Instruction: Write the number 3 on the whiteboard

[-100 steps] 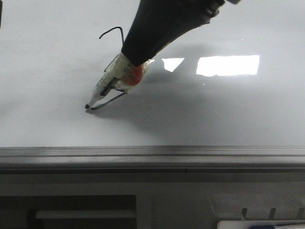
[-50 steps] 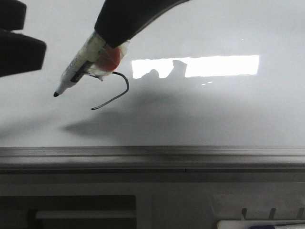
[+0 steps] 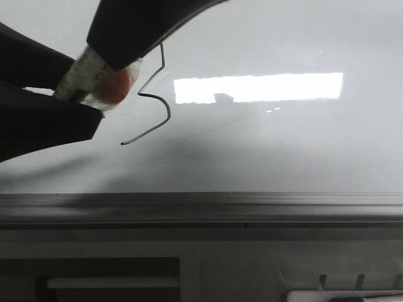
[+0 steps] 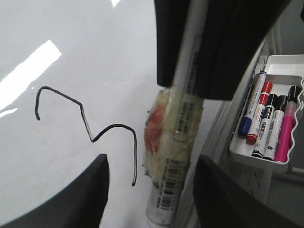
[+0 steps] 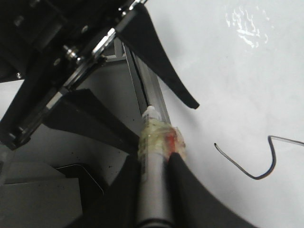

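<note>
Finished 3 (image 3: 150, 100) on the whiteboard (image 3: 283, 151), marker (image 4: 178, 142) up off it.

Right gripper (image 5: 159, 156) clamped on the taped marker, tip poking between the wide-spread left fingers (image 4: 71, 199). Spare pens in a tray (image 4: 270, 164) beside the board.

The whiteboard (image 3: 283, 145) looks glossy and smooth, mirroring a bright light. Its edge rail (image 3: 201, 207) is dull grey metal. Crinkled clear tape (image 4: 173, 137) wraps the plastic marker (image 4: 183, 118).
</note>
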You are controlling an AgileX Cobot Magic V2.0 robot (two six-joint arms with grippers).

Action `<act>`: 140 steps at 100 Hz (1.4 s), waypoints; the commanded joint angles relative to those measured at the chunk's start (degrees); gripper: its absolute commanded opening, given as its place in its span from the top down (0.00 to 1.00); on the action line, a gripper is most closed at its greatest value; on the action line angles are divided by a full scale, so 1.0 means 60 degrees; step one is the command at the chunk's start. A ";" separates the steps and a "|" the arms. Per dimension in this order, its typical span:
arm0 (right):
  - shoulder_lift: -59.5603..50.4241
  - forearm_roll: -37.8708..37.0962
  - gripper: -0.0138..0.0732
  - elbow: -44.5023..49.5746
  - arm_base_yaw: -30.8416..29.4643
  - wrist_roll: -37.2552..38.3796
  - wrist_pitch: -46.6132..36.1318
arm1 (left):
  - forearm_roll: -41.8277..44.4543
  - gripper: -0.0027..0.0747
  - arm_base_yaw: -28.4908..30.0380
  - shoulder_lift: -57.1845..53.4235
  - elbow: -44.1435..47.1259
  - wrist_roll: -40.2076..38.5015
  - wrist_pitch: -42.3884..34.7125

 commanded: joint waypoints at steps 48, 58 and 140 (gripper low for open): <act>-0.0286 0.0075 0.64 -0.0258 0.0016 0.0016 -0.0411 | -0.0044 0.99 -0.0095 -0.0035 -0.0252 -0.0013 -0.0603; -0.0286 0.0075 0.20 -0.0258 0.0016 0.0016 -0.0869 | -0.0123 0.99 -0.0095 -0.0035 -0.0252 -0.0013 -0.0636; -0.1212 0.0058 0.19 -0.0241 -0.0393 0.0016 -0.2007 | -1.0201 0.99 0.0490 -0.0014 -0.0252 -0.0013 0.0018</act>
